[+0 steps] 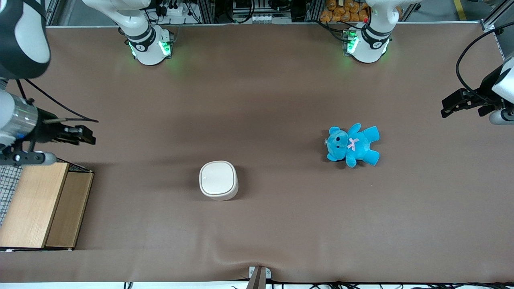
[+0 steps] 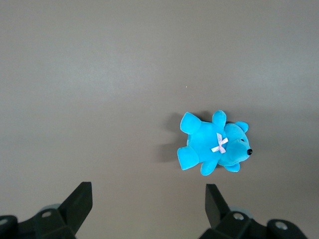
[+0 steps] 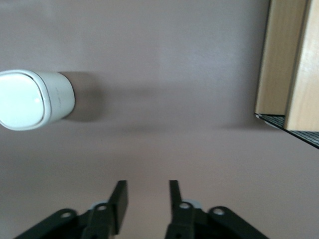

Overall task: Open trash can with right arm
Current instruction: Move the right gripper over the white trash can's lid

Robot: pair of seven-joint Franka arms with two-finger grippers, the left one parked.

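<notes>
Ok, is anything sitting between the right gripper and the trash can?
Nothing visible. The gripper hangs open near the wooden box at the working arm's end, with bare table up to the trash can, whose lid is shut. The blue teddy lies toward the parked arm's end.

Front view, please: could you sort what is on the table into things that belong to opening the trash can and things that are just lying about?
Belongs to the job:
- trash can, lid shut
- right arm's gripper, jaws open, empty, above the table beside the wooden box, well clear of the can

Just lying about:
- blue teddy bear, toward the parked arm's end
- wooden box with wire mesh
</notes>
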